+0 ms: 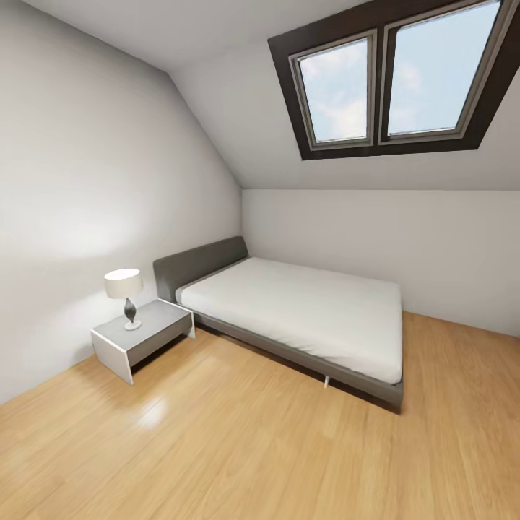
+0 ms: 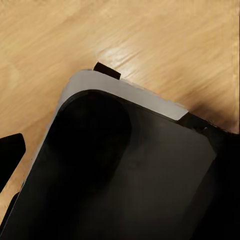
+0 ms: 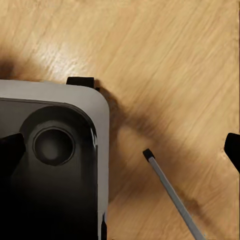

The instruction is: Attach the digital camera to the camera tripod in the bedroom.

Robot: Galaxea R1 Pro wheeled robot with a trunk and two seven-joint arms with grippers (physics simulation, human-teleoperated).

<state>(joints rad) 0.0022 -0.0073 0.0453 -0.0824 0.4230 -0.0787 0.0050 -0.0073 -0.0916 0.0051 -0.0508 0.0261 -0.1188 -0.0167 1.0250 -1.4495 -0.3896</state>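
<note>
The bedroom shows in the head view, with a grey bed [image 1: 217, 263] carrying a white mattress under a dark-framed skylight [image 1: 393, 79]. One silver leg of the camera tripod [image 3: 172, 192], ending in a black foot [image 3: 148, 154], rests on the wood floor in the right wrist view, beside the robot's grey-edged base [image 3: 100, 125]. My right gripper [image 3: 120, 150] is open, its black fingertips [image 3: 10, 150] spread wide apart with nothing between them. My left gripper [image 2: 120, 160] hangs over the base, open, with one fingertip [image 2: 10, 152] at the picture's edge. The digital camera is out of view.
A white nightstand [image 1: 144, 336] with a small lamp [image 1: 124, 289] stands left of the bed against the wall. Light wood floor [image 1: 238, 440] stretches from the bed towards me. The sloped ceiling comes down low behind the bed.
</note>
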